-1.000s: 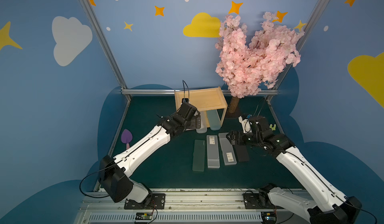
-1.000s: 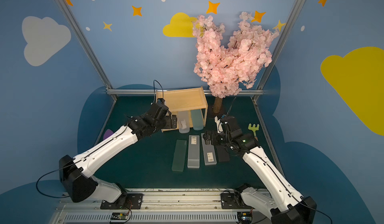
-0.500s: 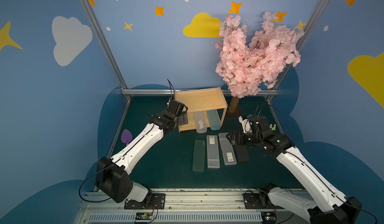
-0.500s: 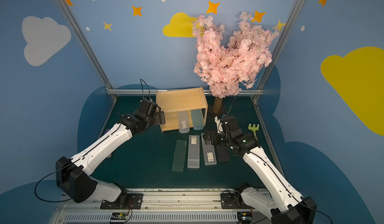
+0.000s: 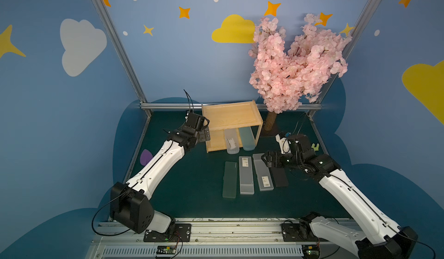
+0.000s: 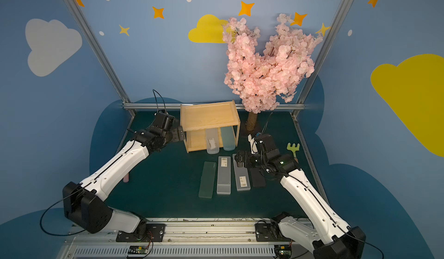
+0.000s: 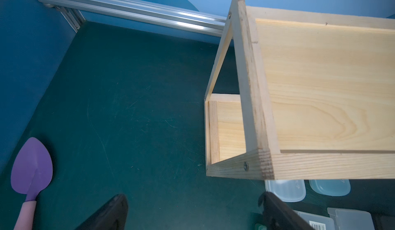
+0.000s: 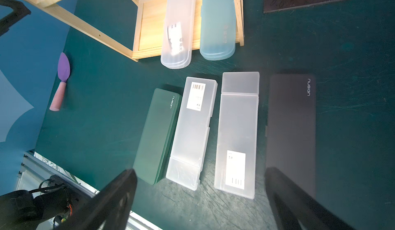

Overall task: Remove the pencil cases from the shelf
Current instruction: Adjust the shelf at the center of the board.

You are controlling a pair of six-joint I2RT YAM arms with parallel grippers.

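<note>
The light wooden shelf point(image 5: 231, 118) stands at the back of the green mat. On its lower tier lie a clear pencil case point(image 5: 231, 141) and a light blue one point(image 5: 247, 138), their near ends sticking out over the front. On the mat in front lie a dark green case point(image 8: 158, 132), two frosted white ones point(image 8: 192, 128) point(image 8: 237, 132) and a black one point(image 8: 290, 132), side by side. My left gripper point(image 5: 204, 135) is open and empty beside the shelf's left end. My right gripper point(image 5: 268, 160) hangs open and empty over the far ends of the frosted and black cases.
A purple trowel point(image 5: 145, 156) lies by the left wall. A green toy rake point(image 6: 293, 147) lies at the right edge behind my right arm. The pink blossom tree point(image 5: 295, 65) stands right of the shelf on a dark base. An aluminium rail point(image 5: 168, 105) borders the back.
My left arm has swung left, from the shelf's front to its left end. The right arm and all the cases have stayed where they were.
</note>
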